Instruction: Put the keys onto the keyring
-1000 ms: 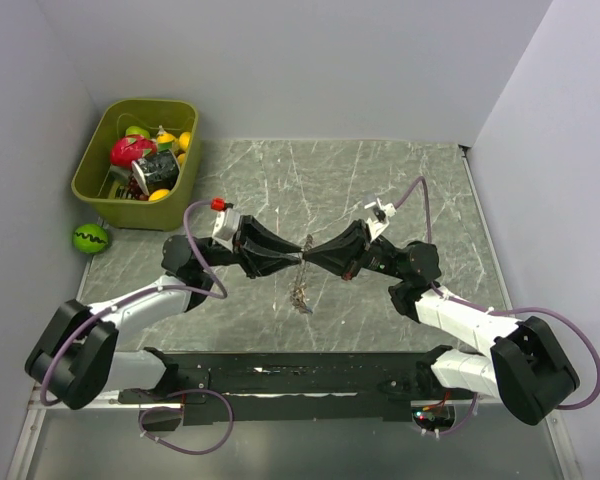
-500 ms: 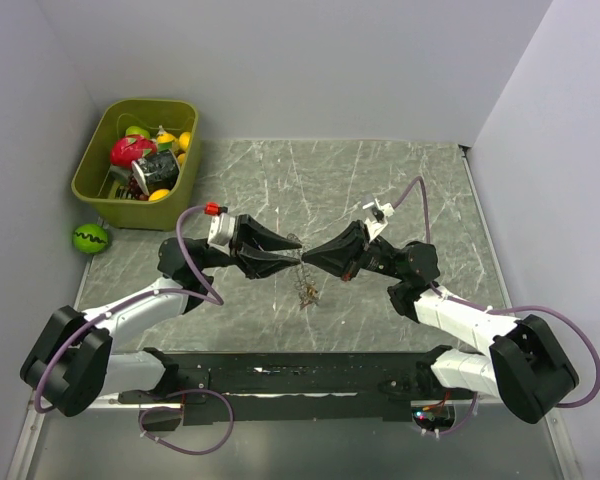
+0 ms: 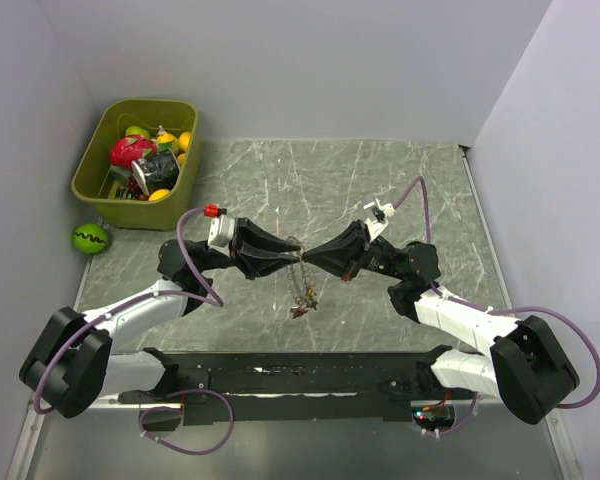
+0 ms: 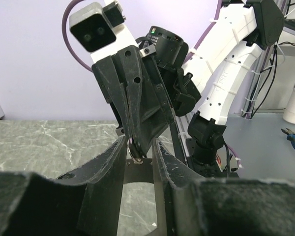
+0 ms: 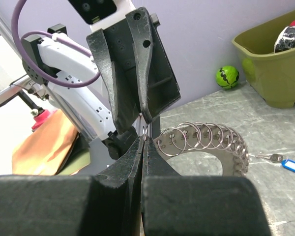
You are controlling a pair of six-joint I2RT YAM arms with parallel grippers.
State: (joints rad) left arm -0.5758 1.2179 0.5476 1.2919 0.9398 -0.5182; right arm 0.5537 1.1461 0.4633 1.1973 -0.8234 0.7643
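Fingertips [image 5: 135, 152] of the right claw [image 5: 143, 141] are pressed flat together, pinching one thin wire loop at the end of the keyring [image 5: 206, 140]. From that pinch the keyring curves away as a row of overlapping silver wire rings strung along a grey, arched strip. Facing it tip to tip, the left claw [image 4: 140, 156] has its rough, matte black fingers [image 4: 108, 164] standing partly apart. A small metal loop sits in that gap close to one finger, and whether it is touched cannot be told. Both claws are wedge-shaped, tapering to narrow points that meet above the middle of the worktop [image 3: 380, 180], a grey slab with white marble veining.

In the overhead view the rest of the keyring dangles below the meeting point as a thin, knobbly strand ending in a small cluster of reddish, gold and dark pieces [image 3: 296, 312]. Whether it reaches the worktop cannot be told. One small silver key [image 5: 271, 158] with a flat blue tag [image 5: 292, 166] hangs from the far end of the row of rings, joined to it. Further out stand an olive plastic bin [image 5: 265, 73] of colourful toys and, beside it, a green ball [image 5: 227, 77] with dark markings.

Half a second earlier the dangling strand was bunched up short; now it hangs longer. The claws were tip to tip then as well.
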